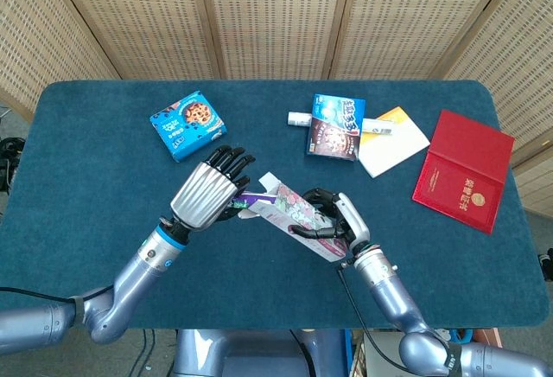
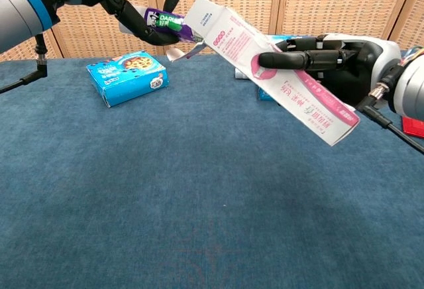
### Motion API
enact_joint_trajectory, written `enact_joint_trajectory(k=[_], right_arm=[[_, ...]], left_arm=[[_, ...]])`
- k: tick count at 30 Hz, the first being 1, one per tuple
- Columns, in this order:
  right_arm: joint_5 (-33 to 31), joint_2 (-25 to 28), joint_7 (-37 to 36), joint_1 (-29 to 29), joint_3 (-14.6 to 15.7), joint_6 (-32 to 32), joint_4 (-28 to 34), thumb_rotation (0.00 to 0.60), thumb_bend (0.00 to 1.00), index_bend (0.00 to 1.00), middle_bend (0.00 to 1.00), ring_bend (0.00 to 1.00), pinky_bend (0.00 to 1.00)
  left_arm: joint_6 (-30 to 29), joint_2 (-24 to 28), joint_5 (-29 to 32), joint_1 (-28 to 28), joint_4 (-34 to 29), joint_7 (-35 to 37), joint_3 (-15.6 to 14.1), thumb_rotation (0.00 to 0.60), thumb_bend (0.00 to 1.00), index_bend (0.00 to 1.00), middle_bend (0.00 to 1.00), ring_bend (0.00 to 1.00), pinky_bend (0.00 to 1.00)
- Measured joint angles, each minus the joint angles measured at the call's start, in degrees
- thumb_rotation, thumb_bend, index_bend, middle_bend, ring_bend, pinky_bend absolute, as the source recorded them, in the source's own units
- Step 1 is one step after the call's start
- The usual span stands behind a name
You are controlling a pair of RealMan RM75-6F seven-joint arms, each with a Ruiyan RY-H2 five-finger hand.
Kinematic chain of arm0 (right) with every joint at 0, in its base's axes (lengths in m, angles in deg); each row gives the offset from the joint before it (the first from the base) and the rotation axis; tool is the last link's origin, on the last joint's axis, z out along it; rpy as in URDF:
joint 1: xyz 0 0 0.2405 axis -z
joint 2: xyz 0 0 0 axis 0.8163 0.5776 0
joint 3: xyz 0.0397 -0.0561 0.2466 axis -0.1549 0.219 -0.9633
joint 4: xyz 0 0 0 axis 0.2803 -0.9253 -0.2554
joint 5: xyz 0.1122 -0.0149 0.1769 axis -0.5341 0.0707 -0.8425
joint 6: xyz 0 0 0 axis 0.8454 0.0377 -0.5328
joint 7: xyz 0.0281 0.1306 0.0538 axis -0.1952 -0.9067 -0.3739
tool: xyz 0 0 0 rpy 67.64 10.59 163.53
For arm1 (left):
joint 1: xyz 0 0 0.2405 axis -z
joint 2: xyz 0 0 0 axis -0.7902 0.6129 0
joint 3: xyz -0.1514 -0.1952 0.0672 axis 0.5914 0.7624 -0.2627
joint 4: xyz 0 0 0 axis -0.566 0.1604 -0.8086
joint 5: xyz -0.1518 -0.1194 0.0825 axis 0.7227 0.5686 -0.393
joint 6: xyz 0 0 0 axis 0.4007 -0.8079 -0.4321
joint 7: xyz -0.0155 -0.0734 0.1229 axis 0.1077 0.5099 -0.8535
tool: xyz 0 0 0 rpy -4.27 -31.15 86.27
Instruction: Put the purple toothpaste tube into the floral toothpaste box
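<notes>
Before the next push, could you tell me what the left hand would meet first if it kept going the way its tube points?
Probably the open end of the floral box, held by the right hand; the tube already touches it.

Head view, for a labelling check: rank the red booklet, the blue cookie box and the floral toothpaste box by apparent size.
1. red booklet, clearly largest.
2 and 3. blue cookie box and floral toothpaste box: unsure; the toothpaste box is raised nearer the camera and partly covered by the right hand.
</notes>
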Motion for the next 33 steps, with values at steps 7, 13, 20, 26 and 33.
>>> enact_joint_trajectory(k=[7,13,20,26,33], right_arm=[[0.37,0.3,-1.23,0.18,-0.13,0.27,0.19,0.6,0.12,0.57,0.48,0.36,0.51],[1.02,0.52,-2.29,0.33,-0.25,0.44,0.34,0.6,0.12,0.57,0.48,0.36,0.51],[1.16,0.49,-3.03,0.28,-0.42,0.26,0.31,0.6,0.12,0.57,0.48,0.36,0.51],[1.18,0.62,-5.43,0.55,-0.86,0.78,0.49,0.6,0.12,0.57,0.48,0.36,0.51],[1.62,1.37,-13.21,1.51,-2.2,3.88,0.89,0.6,0.12,0.57,0.48,0.36,0.51]], left_arm=[[0.13,0.09,0.62,0.27,-0.25,-0.71,-0.22,0.6,0.27,0.35,0.11,0.07,0.09],[1.37,1.19,2.57,0.42,-1.75,-2.44,-0.59,0.6,0.26,0.16,0.0,0.0,0.0],[1.91,2.11,4.5,0.78,-3.53,-3.84,-0.65,0.6,0.26,0.06,0.0,0.0,0.0],[1.38,2.41,4.63,1.31,-4.4,-4.51,-0.2,0.6,0.26,0.04,0.0,0.0,0.0],[1.14,3.33,4.68,2.37,-5.69,-6.73,0.78,0.6,0.25,0.0,0.0,0.0,0.0]])
